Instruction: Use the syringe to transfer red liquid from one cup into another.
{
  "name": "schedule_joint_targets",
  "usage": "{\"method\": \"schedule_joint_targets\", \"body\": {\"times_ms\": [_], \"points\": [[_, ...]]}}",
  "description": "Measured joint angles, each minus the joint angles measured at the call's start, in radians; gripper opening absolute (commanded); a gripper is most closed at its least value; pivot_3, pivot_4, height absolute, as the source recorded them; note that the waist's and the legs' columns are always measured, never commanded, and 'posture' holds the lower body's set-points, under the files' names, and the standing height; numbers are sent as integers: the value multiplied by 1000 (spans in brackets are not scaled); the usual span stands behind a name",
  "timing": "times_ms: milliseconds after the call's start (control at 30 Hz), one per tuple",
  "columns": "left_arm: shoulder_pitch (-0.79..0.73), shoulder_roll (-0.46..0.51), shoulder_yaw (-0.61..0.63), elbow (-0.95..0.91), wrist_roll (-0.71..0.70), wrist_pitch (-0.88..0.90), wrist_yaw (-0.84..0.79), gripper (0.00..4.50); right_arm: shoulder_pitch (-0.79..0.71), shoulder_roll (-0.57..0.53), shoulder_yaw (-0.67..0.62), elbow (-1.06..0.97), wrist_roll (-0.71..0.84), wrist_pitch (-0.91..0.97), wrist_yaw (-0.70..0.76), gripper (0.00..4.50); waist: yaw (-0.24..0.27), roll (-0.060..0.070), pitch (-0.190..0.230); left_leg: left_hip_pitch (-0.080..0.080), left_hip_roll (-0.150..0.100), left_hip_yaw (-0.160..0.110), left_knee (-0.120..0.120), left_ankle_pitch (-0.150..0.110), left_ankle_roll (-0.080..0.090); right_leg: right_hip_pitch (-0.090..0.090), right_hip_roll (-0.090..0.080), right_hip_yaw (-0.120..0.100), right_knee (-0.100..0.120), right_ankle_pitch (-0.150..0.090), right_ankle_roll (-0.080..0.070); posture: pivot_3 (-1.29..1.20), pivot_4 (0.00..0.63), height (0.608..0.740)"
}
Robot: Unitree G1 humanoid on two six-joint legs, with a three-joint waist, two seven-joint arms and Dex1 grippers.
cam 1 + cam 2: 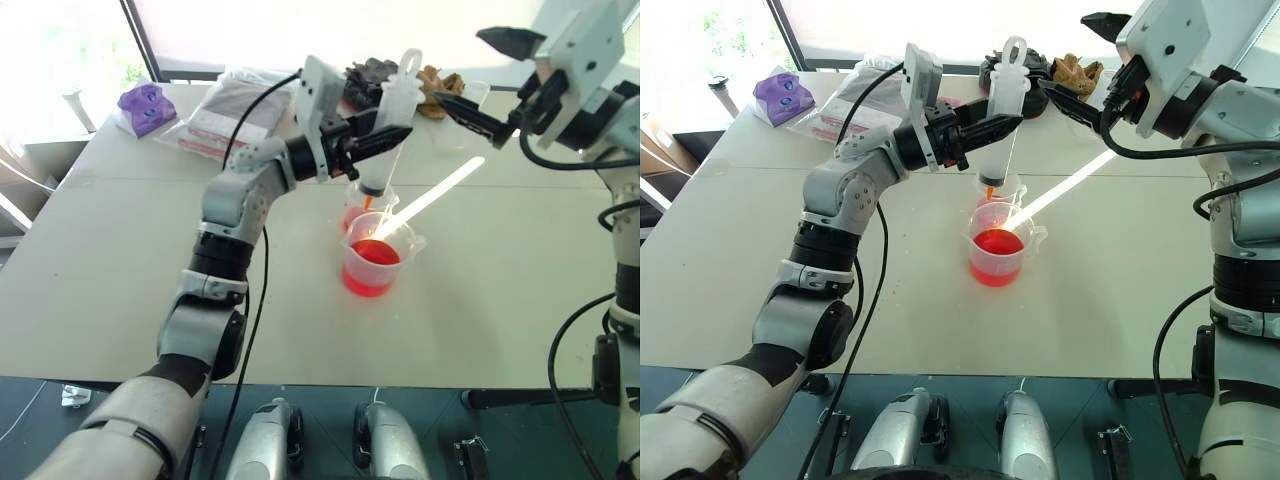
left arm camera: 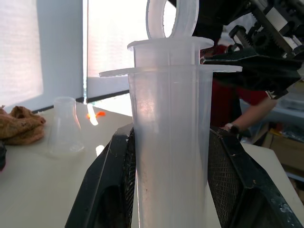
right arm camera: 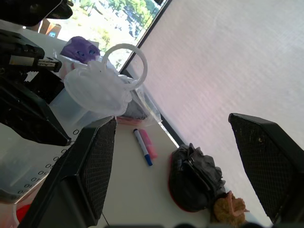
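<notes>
Syringe point(image 1: 392, 125) stands upright over the cups, squeezed tight in our left gripper point(image 1: 385, 135); our wide-open right gripper point(image 1: 495, 85) waits beside its plunger.

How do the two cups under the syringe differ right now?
The handled beaker stands nearer the robot and looks wider; the smaller cup sits just behind it, mostly hidden. The beaker holds a deep pool of red liquid; the smaller cup shows only a little red low down. The syringe, held upright in the left gripper, has its orange tip over the smaller cup, not the beaker. Both are clear plastic, standing upright.
</notes>
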State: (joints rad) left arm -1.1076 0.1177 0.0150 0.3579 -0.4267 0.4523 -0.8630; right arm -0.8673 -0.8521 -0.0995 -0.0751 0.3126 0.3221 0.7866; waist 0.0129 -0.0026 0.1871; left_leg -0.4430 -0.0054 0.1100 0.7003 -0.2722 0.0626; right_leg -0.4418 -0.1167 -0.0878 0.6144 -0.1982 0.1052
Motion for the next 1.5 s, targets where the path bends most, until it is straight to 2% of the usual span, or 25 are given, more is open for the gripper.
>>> {"method": "schedule_joint_targets", "body": {"times_ms": [333,633,833,1333,1500], "points": [[42,-22,-36,-171,-57,87,9,1601,-31,-13,-29,3,-13,-8,-4,3937,-2,0,0,1,0,0,0,0,0,0,0,0,1,0,0,0,150,740],[85,-33,-41,-145,-48,94,39,1601,-14,-63,-40,-9,-24,3,10,3937,2,0,0,0,0,0,0,0,0,0,0,0,0,0,0,0,150,740],[132,-38,-65,-163,-49,128,36,1601,29,-91,-86,-100,25,83,23,3937,-2,0,0,1,0,0,0,0,0,0,0,0,1,0,0,0,150,740],[152,-38,-84,-205,-54,138,36,1601,95,-83,-64,-165,55,122,35,3937,-1,0,0,1,0,0,0,0,0,0,-1,0,0,0,0,0,150,740],[189,-20,-139,-235,-39,145,19,1601,92,-63,-28,-146,25,76,34,3937,-1,0,0,1,0,0,0,0,0,0,0,0,1,0,0,0,150,740]]}}
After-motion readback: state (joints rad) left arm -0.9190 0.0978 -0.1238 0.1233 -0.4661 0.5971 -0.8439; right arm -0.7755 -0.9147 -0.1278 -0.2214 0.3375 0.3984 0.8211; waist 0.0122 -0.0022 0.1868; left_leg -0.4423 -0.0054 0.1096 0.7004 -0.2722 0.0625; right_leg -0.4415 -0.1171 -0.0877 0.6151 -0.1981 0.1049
